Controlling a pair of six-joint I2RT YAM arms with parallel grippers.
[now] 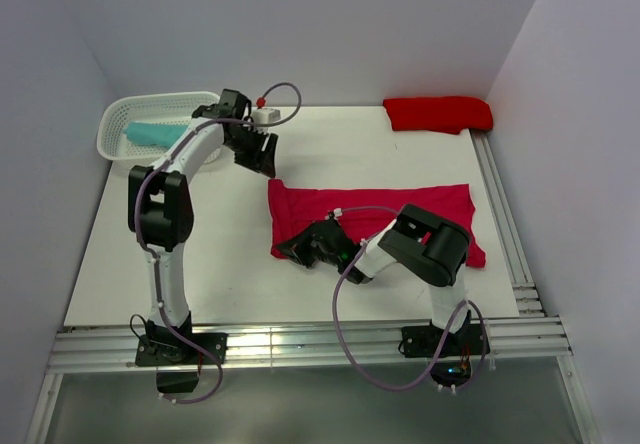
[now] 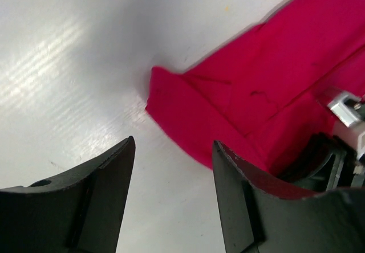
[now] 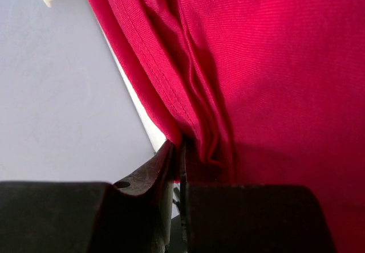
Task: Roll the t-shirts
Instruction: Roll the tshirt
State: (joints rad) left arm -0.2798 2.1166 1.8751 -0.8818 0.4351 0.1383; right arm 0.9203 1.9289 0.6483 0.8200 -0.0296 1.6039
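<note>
Right tool (image 1: 305, 247) (image 3: 181, 150) low over the worktop (image 1: 180, 264) just in from the near edge, about mid-width, fingers pressed together and pinching a bunched fold at the near-left corner of the crimson t-shirt (image 1: 400, 209) (image 3: 274, 65). Stitched hem runs up and to the left from the pinch in the right wrist view, with several creases gathered there. The crimson t-shirt is raspberry, folded into a long flat band lying left to right across the middle of the worktop. Its left end is about centre; its right end is wider and stops short of the right edge. Folded layers and a sharp corner show in the left wrist view (image 2: 256, 93). Left tool (image 1: 262, 156) (image 2: 174, 150) hangs just beyond the band's far-left corner, fingers spread, nothing between them, only bare worktop under the gap. Bare surface on the whole left half, from the near edge up to the basket; a bare strip also between the band and the far edge. Metal rails (image 1: 500, 214) line the right and near edges. White lattice basket (image 1: 115, 124) sits at the far-left corner with the teal t-shirt (image 1: 150, 134) inside. Scarlet t-shirt (image 1: 437, 114) lies as a compact bundle at the far-right corner, against the far edge, well apart from the crimson one.
</note>
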